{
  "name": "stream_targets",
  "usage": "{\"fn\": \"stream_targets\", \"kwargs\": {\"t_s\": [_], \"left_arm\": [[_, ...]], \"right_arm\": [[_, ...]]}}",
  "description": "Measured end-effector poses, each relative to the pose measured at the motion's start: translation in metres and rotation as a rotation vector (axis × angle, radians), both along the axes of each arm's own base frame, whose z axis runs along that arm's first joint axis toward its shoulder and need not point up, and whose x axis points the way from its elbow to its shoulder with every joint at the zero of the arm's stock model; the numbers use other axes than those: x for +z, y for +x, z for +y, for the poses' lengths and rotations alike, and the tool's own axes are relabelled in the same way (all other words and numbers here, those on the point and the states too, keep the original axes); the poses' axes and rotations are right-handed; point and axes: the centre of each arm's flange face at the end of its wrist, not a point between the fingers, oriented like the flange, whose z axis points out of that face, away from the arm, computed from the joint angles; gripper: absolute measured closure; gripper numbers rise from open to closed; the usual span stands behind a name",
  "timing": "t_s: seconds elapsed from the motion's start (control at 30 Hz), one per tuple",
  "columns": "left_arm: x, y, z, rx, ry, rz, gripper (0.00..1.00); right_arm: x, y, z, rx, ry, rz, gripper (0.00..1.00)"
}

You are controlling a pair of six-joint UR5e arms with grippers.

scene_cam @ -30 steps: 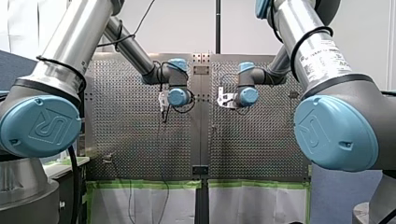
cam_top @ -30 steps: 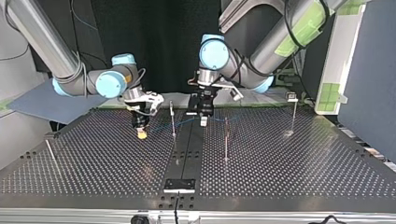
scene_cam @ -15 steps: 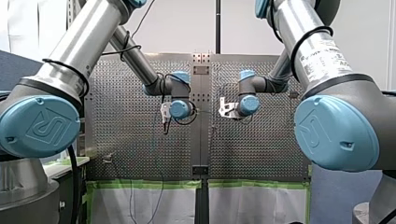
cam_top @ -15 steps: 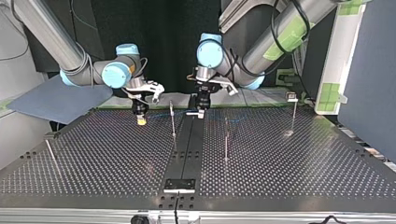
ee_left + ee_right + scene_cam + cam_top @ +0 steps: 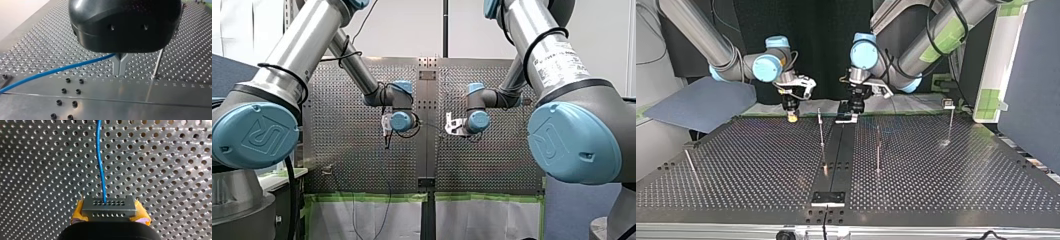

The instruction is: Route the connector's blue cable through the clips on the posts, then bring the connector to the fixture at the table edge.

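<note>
Your right end effector (image 5: 110, 213) clamps the grey connector (image 5: 108, 205) over the desk (image 5: 761, 165), arms' side. Your left end effector (image 5: 120, 65) pinches the blue cable (image 5: 57, 71). Cable judged light, limp and slippery. Hold the rigid connector body.

Pale plain wall (image 5: 412, 25) across the top of the front view, dark vertical pole (image 5: 445, 27) at top centre. Dark blue panel (image 5: 227, 70) at left edge. Green tape strip (image 5: 372, 197) runs across low down, white sheeting (image 5: 327, 220) under it. Top view: black backdrop (image 5: 821, 30) upper centre, blue-grey sheet (image 5: 691, 102) at left, white board (image 5: 1006, 60) with green tape patches (image 5: 991, 100) upper right, dark blue partition (image 5: 1031, 100) at right edge. Perforated metal table (image 5: 736, 175) fills the lower half.
</note>
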Motion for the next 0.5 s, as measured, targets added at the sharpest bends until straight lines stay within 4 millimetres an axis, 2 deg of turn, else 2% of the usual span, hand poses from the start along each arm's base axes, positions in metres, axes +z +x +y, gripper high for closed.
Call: {"fn": "stream_targets", "kwargs": {"t_s": [0.33,0.5], "left_arm": [[-0.011,-0.009,-0.001,-0.033,0.005,0.010,1.00],[-0.030,-0.011,-0.005,-0.050,0.021,0.034,1.00]], "right_arm": [[-0.005,-0.001,0.010,0.001,0.003,0.006,1.00],[-0.007,-0.006,0.018,-0.003,0.001,0.002,1.00]]}}
